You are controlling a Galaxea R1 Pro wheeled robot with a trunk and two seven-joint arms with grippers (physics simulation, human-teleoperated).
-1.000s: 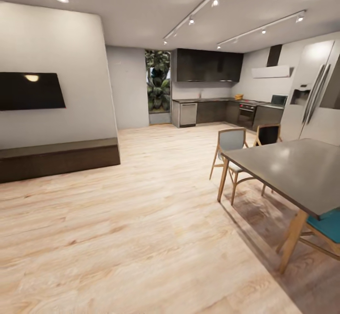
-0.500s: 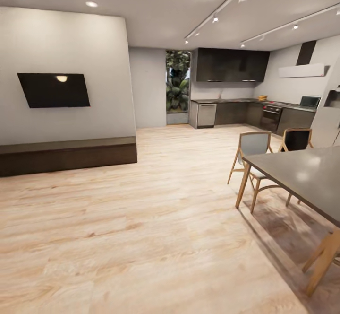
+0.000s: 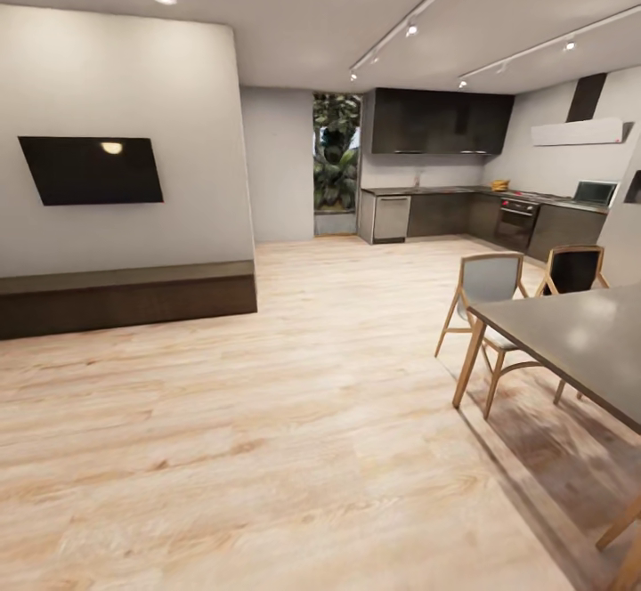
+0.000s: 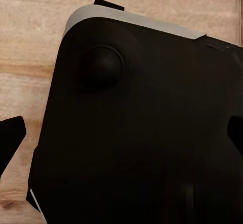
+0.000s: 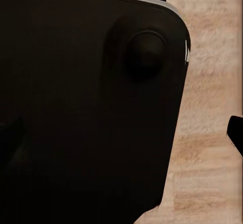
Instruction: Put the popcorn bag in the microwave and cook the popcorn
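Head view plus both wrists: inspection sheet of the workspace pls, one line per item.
Surface: wood plank floor, open ahead toward the kitchen.
Job's things: countertop along the far wall; microwave at its right end; popcorn bag too small to tell from here.
Clutter: grey dining table with wooden chairs at right.
Hands: dark fingertips at the edges of both wrist views over the robot's dark base; open or shut cannot be told.
Cables: nothing seen.
Surroundings: wall TV, low dark bench, built-in oven, dishwasher, ceiling track lights.
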